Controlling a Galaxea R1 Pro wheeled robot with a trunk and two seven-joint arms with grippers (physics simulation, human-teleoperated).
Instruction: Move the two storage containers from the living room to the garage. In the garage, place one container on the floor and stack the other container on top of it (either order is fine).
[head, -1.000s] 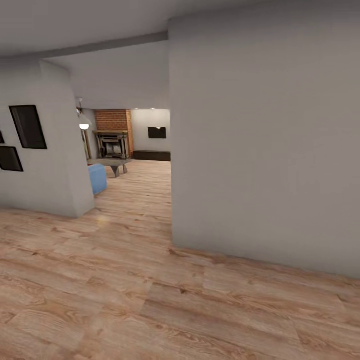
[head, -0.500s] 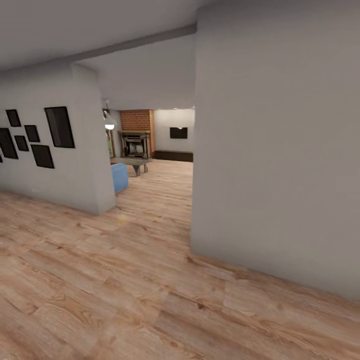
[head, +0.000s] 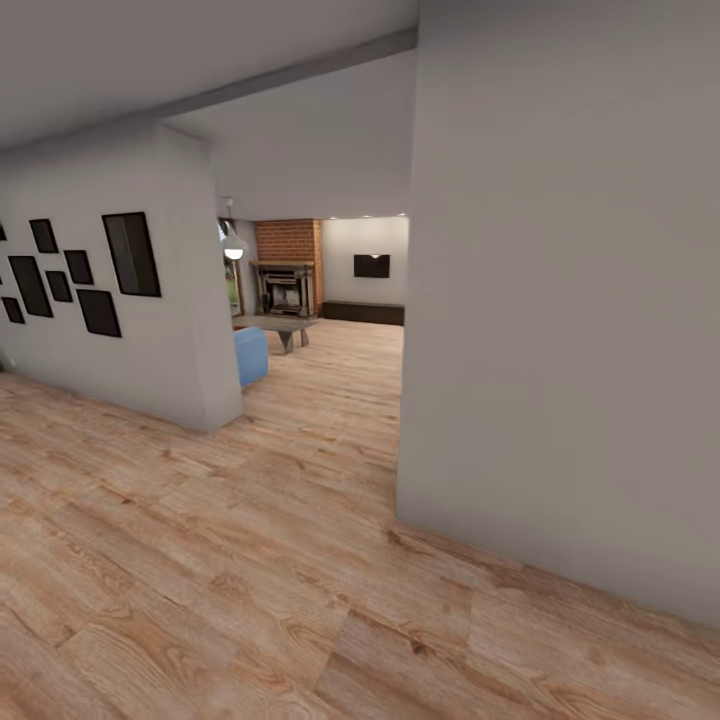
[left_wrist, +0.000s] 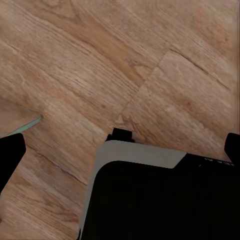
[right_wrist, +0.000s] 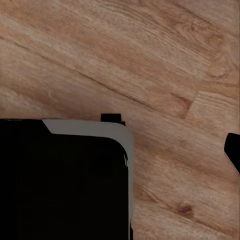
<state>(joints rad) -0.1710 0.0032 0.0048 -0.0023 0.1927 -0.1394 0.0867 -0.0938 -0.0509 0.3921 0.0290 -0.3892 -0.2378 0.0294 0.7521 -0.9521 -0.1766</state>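
Observation:
The two storage containers are out of view, and so are the garage and its floor. Past a gap between two walls lies the living room (head: 330, 340), with a blue sofa end (head: 251, 356), a low coffee table (head: 281, 325) and a white pendant lamp (head: 234, 251). In the left wrist view my left gripper (left_wrist: 124, 149) hangs open over light wood planks, its dark fingertips (left_wrist: 11, 152) far apart with nothing between them. In the right wrist view my right gripper (right_wrist: 120, 150) hovers over the same planks, one fingertip (right_wrist: 233, 150) at the picture's edge, nothing held.
A broad grey wall (head: 560, 350) stands close on the right. A wall corner (head: 205, 330) with several black picture frames (head: 130, 254) stands on the left. A brick fireplace (head: 288, 275) closes the far end. My dark base (left_wrist: 165, 200) shows under both wrists.
The whole head picture has shifted: the opening and both walls slid rightward and more picture frames came into view on the left, so the camera moved. Nothing in the room itself moved.

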